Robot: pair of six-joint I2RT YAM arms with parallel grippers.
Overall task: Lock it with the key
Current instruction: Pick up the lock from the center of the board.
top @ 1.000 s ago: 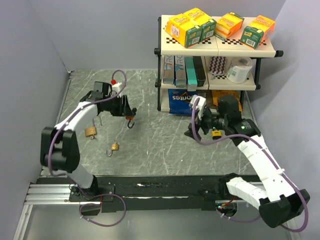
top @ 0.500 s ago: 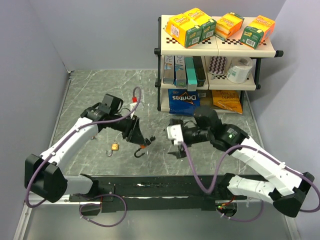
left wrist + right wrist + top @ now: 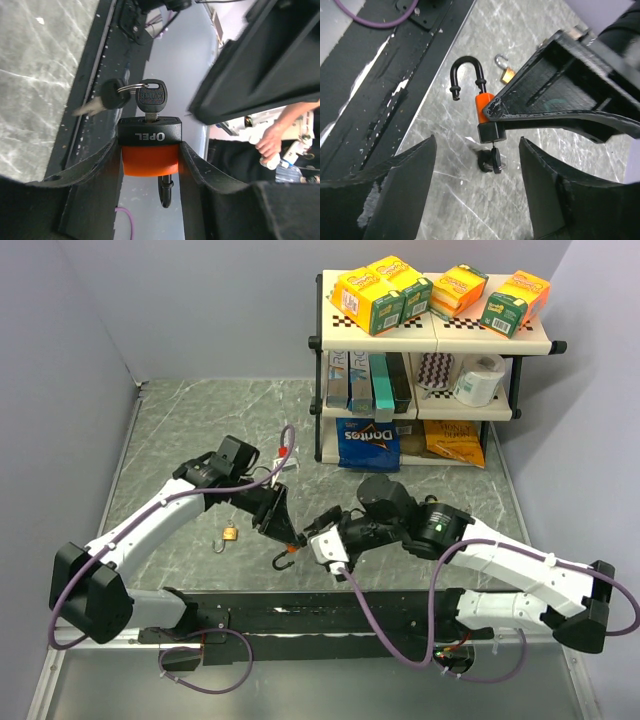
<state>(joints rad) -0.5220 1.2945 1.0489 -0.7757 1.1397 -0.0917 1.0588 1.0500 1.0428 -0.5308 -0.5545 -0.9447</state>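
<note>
My left gripper (image 3: 283,532) is shut on an orange and black padlock (image 3: 150,150), held above the table near the front rail. Its black shackle (image 3: 465,70) stands open and hangs downward in the top view (image 3: 283,560). A black-headed key (image 3: 151,97) sits in the keyhole, with a second key (image 3: 107,95) on its ring. My right gripper (image 3: 477,170) is open, and the key (image 3: 495,160) hangs between its spread fingers (image 3: 395,195) without touching them. In the top view the right gripper (image 3: 318,535) is just right of the padlock.
A small brass padlock (image 3: 230,533) lies on the table left of the grippers, also seen in the right wrist view (image 3: 506,74). A shelf unit (image 3: 430,335) with boxes, a chip bag and a paper roll stands at the back right. The black rail (image 3: 300,610) runs along the near edge.
My left arm has carried the padlock from the back left towards the middle front. My right arm has swung left from the shelf and now faces the key.
</note>
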